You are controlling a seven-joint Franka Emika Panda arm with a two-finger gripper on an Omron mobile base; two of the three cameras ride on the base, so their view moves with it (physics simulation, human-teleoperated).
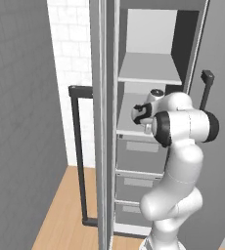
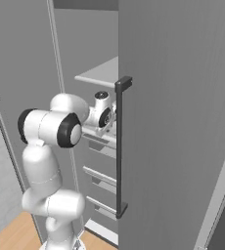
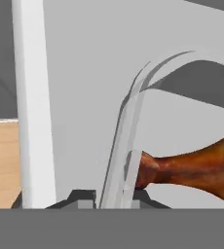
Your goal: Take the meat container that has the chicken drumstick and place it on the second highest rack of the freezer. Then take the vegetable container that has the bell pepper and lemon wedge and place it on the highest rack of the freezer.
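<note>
The freezer (image 1: pixel 153 34) stands open with my arm reaching into it. The highest rack (image 1: pixel 148 71) is bare. My hand (image 1: pixel 144 114) hovers just over the second highest rack (image 1: pixel 126 117). In the hand view my gripper (image 3: pixel 115 197) is shut on the clear curved wall of the meat container (image 3: pixel 128 126). The glossy orange-brown chicken drumstick (image 3: pixel 196 168) lies inside it, right of the wall. In the right base view my hand (image 2: pixel 104 116) is partly behind the door edge. The bell pepper and lemon wedge are out of view.
The open freezer door with its long black bar handle (image 2: pixel 119 146) stands close on my right. Another black bar handle (image 1: pixel 78 156) hangs on the left. Grey drawer fronts (image 1: pixel 139 156) sit below the racks. Wooden floor (image 1: pixel 65 210) lies left of the freezer.
</note>
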